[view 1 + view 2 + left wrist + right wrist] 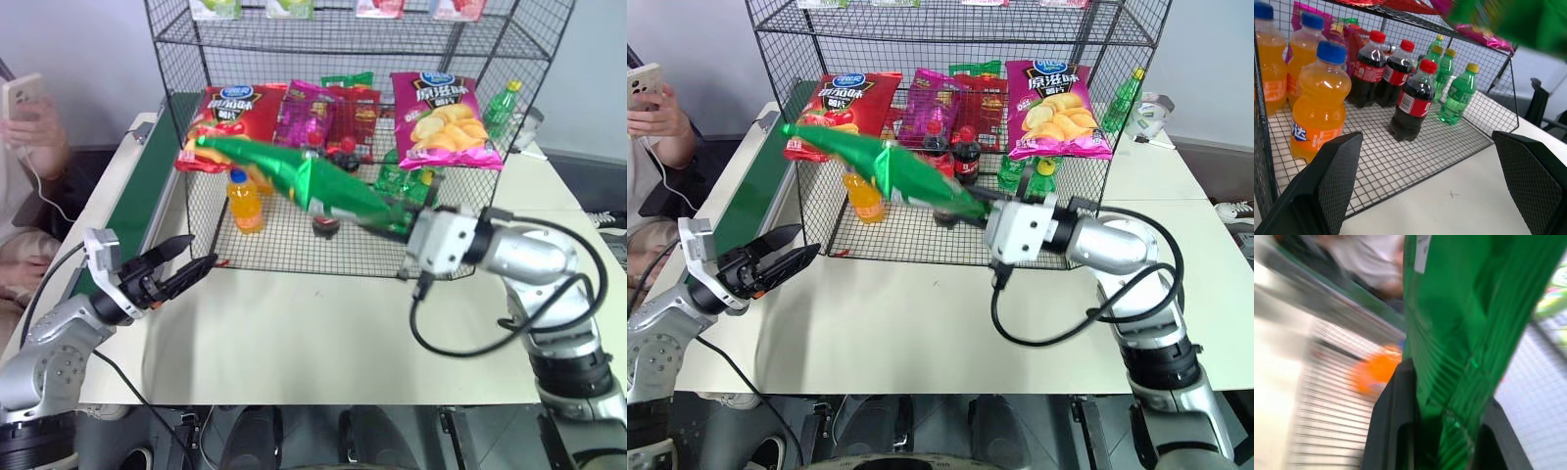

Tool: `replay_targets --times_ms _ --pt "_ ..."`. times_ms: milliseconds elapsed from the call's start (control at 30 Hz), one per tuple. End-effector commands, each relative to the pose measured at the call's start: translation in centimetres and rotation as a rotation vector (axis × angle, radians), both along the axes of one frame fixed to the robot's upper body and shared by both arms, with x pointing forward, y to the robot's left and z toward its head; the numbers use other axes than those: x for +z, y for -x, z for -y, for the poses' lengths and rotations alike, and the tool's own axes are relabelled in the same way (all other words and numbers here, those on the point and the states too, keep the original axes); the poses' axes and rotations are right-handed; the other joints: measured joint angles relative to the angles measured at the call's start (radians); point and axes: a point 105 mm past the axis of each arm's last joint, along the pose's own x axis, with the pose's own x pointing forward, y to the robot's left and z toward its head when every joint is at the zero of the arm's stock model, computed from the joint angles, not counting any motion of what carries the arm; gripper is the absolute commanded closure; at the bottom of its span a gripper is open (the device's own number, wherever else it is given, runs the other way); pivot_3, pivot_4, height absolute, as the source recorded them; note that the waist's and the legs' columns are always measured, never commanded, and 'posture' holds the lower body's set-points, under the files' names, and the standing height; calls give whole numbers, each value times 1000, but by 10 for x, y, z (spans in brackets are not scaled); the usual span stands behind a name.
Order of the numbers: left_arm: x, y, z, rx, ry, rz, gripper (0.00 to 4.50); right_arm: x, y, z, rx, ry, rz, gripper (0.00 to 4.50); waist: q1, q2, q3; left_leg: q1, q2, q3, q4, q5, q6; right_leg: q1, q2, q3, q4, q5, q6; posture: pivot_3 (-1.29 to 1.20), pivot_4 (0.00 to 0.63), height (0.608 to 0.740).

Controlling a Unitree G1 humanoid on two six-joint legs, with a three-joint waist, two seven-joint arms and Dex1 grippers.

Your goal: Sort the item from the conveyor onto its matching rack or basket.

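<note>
Left gripper (184, 262) well above the table (323, 323), fingers spread wide, nothing in them; right gripper (991, 201) clamps the green bag (884, 166) by one end, slung out level before the rack (950, 39), up off the belt (754, 191)

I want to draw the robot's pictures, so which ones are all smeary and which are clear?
Right wrist view: smeary, the green crisps bag between the gripper fingers and an orange blob behind streak. Left wrist view: bottles clear, a green blur in a corner. Left eye view: bag a little blurred, rack clear.
</note>
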Motion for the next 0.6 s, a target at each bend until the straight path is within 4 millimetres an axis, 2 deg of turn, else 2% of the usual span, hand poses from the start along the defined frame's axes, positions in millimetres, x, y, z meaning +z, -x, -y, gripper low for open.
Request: replay_targets --times_ms 33,100,167,267,333,500,600 --pt "8 0 3 3 -30 55 0 27 -6 -1 -101 34 278 4244 0 0 0 -1 0 0 0 0 0 -1 0 0 0 0 0 0 150 739" --pt "9 -1 2 17 -29 64 0 35 -5 -4 -108 39 363 4244 1 0 0 -4 0 0 0 0 0 -4 0 0 0 0 0 0 150 739" --pt "8 -1 5 15 -33 64 0 38 -20 2 -197 72 404 4244 1 0 0 -7 0 0 0 1 -2 -7 0 0 1 0 0 0 150 739" --pt "8 0 10 2 -47 67 0 38 -53 11 -347 151 382 4244 -2 0 0 -10 0 0 2 2 -4 -10 0 0 2 0 0 0 150 739" --pt "7 -1 11 -3 -56 67 0 38 -66 12 -399 201 401 4244 -3 0 0 -10 0 1 3 2 -3 -10 1 0 4 0 0 0 150 739" --pt "10 -7 12 13 -55 82 0 40 -83 5 -428 166 358 4244 -2 0 0 -11 0 0 2 3 -3 -12 2 0 4 0 0 0 150 739" --pt "11 -8 14 33 -41 95 0 27 -97 12 -493 212 275 4244 -2 0 0 -14 0 0 3 4 -6 -14 2 0 4 0 0 0 150 739"
